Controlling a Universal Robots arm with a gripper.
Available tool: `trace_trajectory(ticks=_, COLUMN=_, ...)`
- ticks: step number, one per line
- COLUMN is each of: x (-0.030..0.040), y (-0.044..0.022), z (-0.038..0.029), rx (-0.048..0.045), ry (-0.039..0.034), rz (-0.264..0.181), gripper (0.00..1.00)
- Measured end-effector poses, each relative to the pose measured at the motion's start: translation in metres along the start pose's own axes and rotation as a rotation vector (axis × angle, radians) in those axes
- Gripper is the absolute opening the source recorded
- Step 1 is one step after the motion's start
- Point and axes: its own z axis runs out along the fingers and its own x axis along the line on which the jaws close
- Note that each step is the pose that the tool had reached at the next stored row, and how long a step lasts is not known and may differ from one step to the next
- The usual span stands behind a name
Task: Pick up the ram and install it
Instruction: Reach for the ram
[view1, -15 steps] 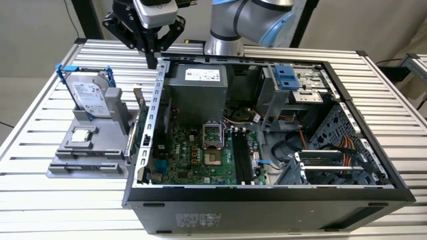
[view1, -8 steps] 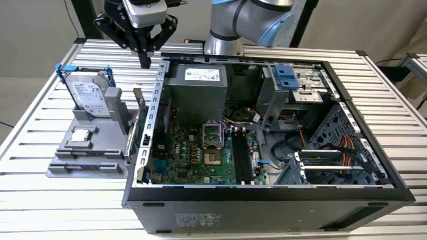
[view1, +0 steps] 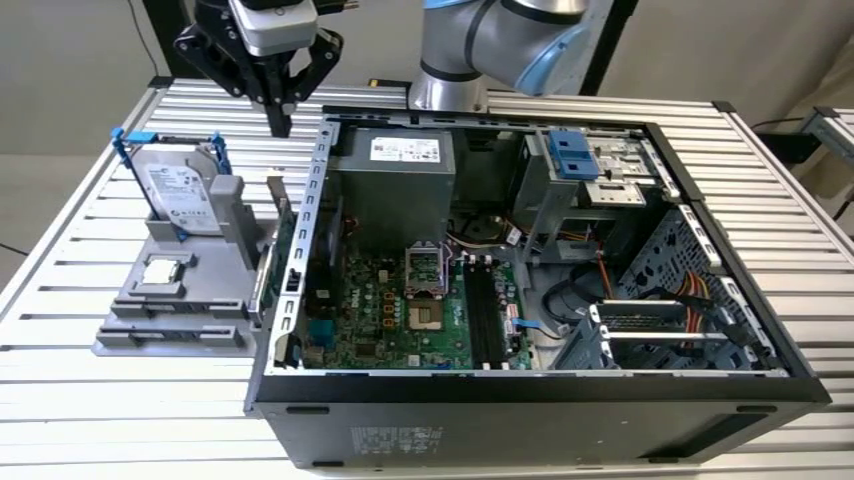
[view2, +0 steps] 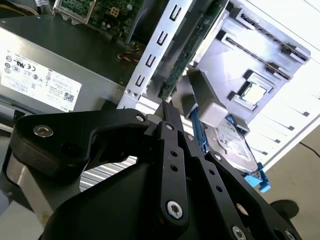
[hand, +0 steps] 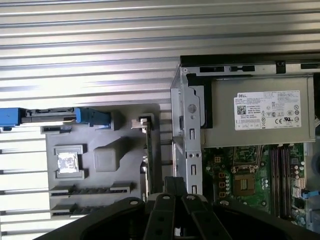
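Exterior view: fingers (view1: 279, 115) near upright ram (view1: 283, 262)

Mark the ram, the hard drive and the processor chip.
ram (view2: 194, 47), second wrist view, mid-length on its green board.
hard drive (view1: 178, 188), exterior view, middle of its labelled face.
processor chip (hand: 68, 162), first wrist view, centre of its silver top.

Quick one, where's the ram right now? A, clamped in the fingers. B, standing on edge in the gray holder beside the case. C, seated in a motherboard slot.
B: the ram stands on edge in the gray holder, just outside the computer case.
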Motion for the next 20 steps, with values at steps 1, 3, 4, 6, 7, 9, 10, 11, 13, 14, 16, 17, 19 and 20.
trace_trajectory(ticks=1, x=0.0011, y=-0.0001, z=-0.0001, rx=0.0001, ry=0.0, rz=0.0, gripper=0.0)
trace_trajectory(ticks=3, x=0.0033, y=-0.0002, z=-0.0001, rx=0.0, ry=-0.0001, rz=0.0, gripper=0.0)
trace_trajectory(ticks=4, x=0.0044, y=-0.0003, z=-0.0001, rx=0.0, ry=-0.0001, rz=0.0, gripper=0.0)
trace_trajectory(ticks=6, x=0.0067, y=-0.0005, z=-0.0001, rx=0.0, ry=-0.0002, rz=0.0, gripper=0.0)
trace_trajectory(ticks=7, x=0.0071, y=-0.0004, z=-0.0002, rx=0.0, ry=-0.0002, rz=0.0, gripper=0.0)
trace_trajectory(ticks=9, x=0.0086, y=-0.0006, z=-0.0002, rx=0.0, ry=-0.0002, rz=0.0, gripper=0.0)
trace_trajectory(ticks=10, x=0.0097, y=-0.0007, z=-0.0002, rx=0.0, ry=-0.0003, rz=0.0, gripper=0.0)
trace_trajectory(ticks=11, x=0.0105, y=-0.0007, z=-0.0003, rx=0.0, ry=-0.0002, rz=0.0, gripper=0.0)
trace_trajectory(ticks=13, x=0.0119, y=-0.0008, z=-0.0003, rx=0.0, ry=-0.0003, rz=0.0, gripper=0.0)
trace_trajectory(ticks=14, x=0.0129, y=-0.0009, z=-0.0003, rx=0.0, ry=-0.0003, rz=0.0, gripper=0.0)
trace_trajectory(ticks=16, x=0.0157, y=-0.0011, z=-0.0004, rx=-0.0001, ry=-0.0006, rz=0.0, gripper=0.0)
trace_trajectory(ticks=17, x=0.0171, y=-0.0012, z=-0.0004, rx=0.0, ry=-0.0007, rz=0.0, gripper=0.0)
trace_trajectory(ticks=19, x=0.0198, y=-0.0014, z=-0.0005, rx=0.0, ry=-0.0009, rz=0.0, gripper=0.0)
trace_trajectory(ticks=20, x=0.0212, y=-0.0015, z=-0.0005, rx=-0.0001, ry=-0.0011, rz=0.0, gripper=0.0)
